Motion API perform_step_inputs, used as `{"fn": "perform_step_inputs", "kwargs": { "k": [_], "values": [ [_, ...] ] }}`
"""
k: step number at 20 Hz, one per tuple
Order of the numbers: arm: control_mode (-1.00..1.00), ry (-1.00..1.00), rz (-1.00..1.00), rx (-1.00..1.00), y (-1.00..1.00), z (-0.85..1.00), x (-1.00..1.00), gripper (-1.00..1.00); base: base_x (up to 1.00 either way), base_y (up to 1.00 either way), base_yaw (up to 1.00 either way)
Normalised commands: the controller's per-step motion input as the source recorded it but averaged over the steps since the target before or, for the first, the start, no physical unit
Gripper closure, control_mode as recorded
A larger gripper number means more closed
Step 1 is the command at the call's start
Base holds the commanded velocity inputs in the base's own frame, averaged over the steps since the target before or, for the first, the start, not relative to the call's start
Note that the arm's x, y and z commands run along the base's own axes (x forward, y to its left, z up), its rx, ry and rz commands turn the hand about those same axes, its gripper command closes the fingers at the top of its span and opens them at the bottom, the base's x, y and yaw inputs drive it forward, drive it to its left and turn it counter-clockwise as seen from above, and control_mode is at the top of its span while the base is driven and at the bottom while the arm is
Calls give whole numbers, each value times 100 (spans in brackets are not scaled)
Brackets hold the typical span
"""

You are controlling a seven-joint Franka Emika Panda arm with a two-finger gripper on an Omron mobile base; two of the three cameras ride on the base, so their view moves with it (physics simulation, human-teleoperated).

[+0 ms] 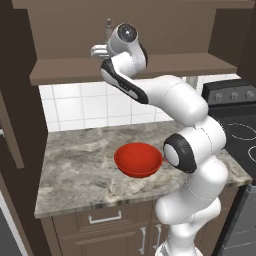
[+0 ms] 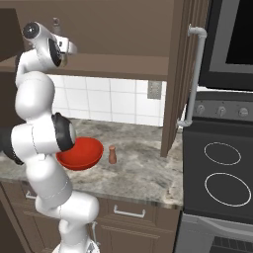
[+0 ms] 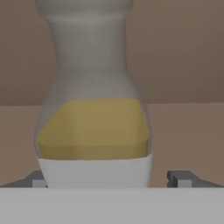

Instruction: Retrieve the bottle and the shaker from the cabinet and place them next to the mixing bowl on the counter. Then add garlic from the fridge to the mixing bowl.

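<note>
No text, brand, number or sign could be read anywhere. The bottle in the hand view held yellow contents and carried a white band below them, without any lettering. The stove knobs and the control panel showed no legible markings, and the burner rings were bare outlines. The red bowl and the small brown shaker were unmarked.
</note>
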Motion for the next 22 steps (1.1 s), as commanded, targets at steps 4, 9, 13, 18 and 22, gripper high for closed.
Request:
{"fn": "perform_step_inputs", "kwargs": {
  "k": [4, 9, 13, 18, 22],
  "values": [
    [-100, 0, -4, 0, 4, 0, 3, -100, 0, 0, 0],
    [-100, 0, 0, 0, 0, 0, 0, 100, 0, 0, 0],
    [-100, 0, 0, 0, 0, 0, 0, 100, 0, 0, 0],
    [-100, 0, 0, 0, 0, 0, 0, 100, 0, 0, 0],
    [-100, 0, 0, 0, -1, 0, -2, 100, 0, 0, 0]
  ]
}}
